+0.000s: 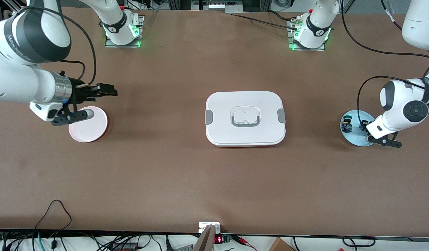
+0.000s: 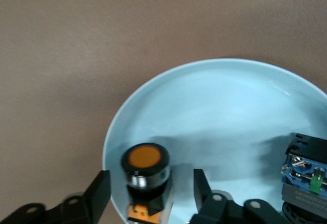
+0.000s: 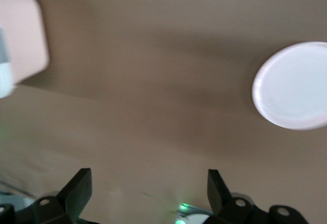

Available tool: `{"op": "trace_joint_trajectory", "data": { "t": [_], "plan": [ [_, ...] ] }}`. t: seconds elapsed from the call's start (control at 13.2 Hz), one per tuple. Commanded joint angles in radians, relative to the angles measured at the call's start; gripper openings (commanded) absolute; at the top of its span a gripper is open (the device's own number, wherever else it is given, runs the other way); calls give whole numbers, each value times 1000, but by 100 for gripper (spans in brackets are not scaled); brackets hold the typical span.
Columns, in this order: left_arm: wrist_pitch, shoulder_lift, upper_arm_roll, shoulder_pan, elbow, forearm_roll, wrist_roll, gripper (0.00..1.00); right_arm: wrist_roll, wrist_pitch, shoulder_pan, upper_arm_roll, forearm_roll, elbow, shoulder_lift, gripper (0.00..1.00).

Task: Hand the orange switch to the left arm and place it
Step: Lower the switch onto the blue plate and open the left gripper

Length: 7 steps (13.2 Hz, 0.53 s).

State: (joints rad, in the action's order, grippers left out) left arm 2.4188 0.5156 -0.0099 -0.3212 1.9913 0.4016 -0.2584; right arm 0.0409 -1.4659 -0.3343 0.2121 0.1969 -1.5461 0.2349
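Fingers spread and empty, the right gripper [image 1: 108,90] moves above the pink plate [image 1: 92,129]; the white box [image 1: 245,118] sits mid-table. On the blue plate [image 2: 230,96], the left gripper [image 2: 150,196] straddles the orange switch [image 2: 145,175], fingers [image 2: 98,193] apart on either side, with a green-topped switch [image 2: 306,175] outside them. Small, rigid and probably light, the switch looks best pinched across its black body below the smooth cap.

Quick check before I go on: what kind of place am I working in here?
Most likely a robotics lab bench, not a home or shop. The brown table holds two bolted arm bases, loose cables and electronics line its edge nearest the front camera, and the props are staged: a white box and a blue plate.
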Motion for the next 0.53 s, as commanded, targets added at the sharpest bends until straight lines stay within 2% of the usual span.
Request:
{"op": "trace_joint_trajectory", "data": {
  "t": [0.0, 0.08, 0.15, 0.3, 0.45],
  "plan": [
    [-219, -38, -69, -5, -124, 8, -47, 100, -30, 30, 4, -3, -189, 20, -29, 100],
    [-344, -61, -112, -7, -171, 6, -56, 100, -33, 21, 21, 6, -217, 18, -43, 100],
    [-396, -95, -152, -12, -198, -25, -50, 100, -33, 4, 70, 6, -220, 20, -45, 100],
    [-421, -179, -162, -13, -200, -134, -55, 100, -51, -24, 125, 1, -223, 20, -52, 100],
    [-524, -280, -189, -4, -210, -164, -55, 100, -58, -34, 225, -14, -209, 20, -62, 100]
  ]
}}
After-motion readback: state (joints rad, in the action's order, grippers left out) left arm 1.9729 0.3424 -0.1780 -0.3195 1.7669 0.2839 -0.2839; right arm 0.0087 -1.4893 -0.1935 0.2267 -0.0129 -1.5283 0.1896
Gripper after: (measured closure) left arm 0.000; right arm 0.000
